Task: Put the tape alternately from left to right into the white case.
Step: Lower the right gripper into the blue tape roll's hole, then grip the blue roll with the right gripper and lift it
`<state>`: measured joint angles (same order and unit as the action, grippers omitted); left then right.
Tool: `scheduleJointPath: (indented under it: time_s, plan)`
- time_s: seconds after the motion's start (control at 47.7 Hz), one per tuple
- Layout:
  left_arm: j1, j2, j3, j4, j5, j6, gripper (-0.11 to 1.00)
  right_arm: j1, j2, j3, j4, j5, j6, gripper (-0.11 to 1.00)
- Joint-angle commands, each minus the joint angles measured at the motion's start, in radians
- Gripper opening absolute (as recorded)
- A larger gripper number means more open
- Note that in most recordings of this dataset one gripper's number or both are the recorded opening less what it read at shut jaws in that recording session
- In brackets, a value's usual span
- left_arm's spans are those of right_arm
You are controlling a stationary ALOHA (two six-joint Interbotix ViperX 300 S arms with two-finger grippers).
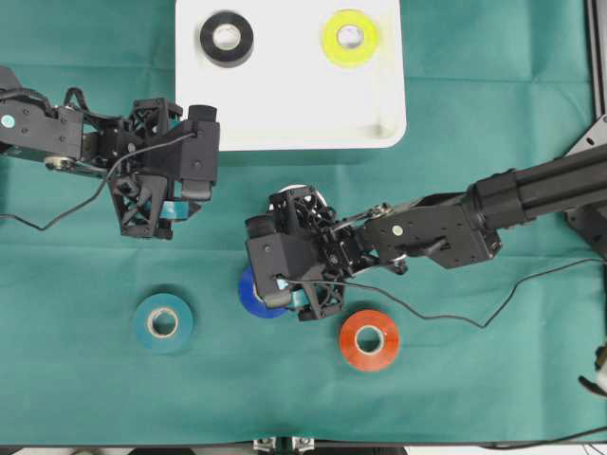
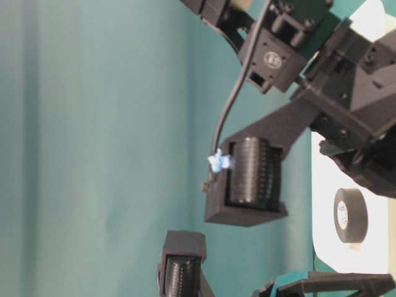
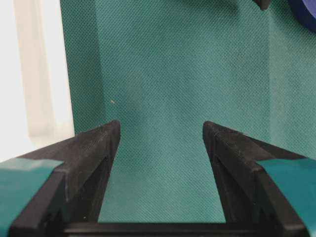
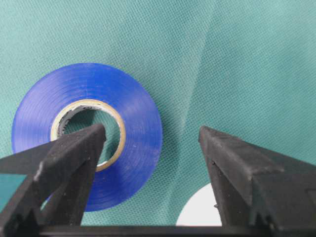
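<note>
Blue tape next in line as the right claw (image 4: 150,136) hangs over it

Glossy blue roll of electrical tape (image 4: 86,133) lies flat on the green cloth surface (image 1: 76,379), offset toward one finger of the released, empty right claw; a white roll (image 4: 200,207) sits beside. Left claw (image 3: 160,133), also spread and empty, waits near the shallow white plastic case (image 1: 285,123).

Green cloth-covered table (image 1: 85,57): white case (image 1: 285,114) at far edge; teal roll (image 1: 162,323), blue roll (image 1: 254,296), orange-red roll (image 1: 369,339) along near edge.
</note>
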<state>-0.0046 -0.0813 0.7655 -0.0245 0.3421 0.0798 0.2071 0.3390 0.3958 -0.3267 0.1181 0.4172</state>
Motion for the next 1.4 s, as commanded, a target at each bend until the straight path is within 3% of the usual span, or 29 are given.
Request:
scheduleJointPath:
  time_s: [0.0,0.293,0.398,0.44,0.607,1.089,1.382]
  plan:
    - [-0.002,-0.025,-0.011,-0.003,-0.005,-0.002,0.97,0.003,-0.014,-0.017,0.002,0.008,-0.002,0.85]
    - [-0.002,-0.025,-0.011,-0.003,-0.006,-0.002,0.97,0.003,-0.014,-0.018,-0.003,0.012,-0.002,0.84]
    - [-0.002,-0.025,-0.011,-0.003,-0.005,-0.002,0.97,0.003,-0.015,-0.023,-0.005,0.012,-0.006,0.78]
    - [-0.002,-0.025,-0.012,-0.002,-0.005,-0.002,0.97,0.003,-0.015,-0.025,-0.005,0.011,-0.008,0.72]
    - [-0.002,-0.025,-0.011,-0.003,-0.005,-0.002,0.97,0.003,-0.018,-0.031,-0.009,0.012,-0.011,0.30]
    - [-0.002,-0.025,-0.014,-0.002,-0.005,-0.002,0.97,0.005,-0.046,-0.031,-0.012,0.012,-0.012,0.29]
    - [-0.002,-0.025,-0.015,-0.003,-0.006,-0.002,0.97,0.003,-0.138,0.002,-0.012,0.037,-0.011,0.29]
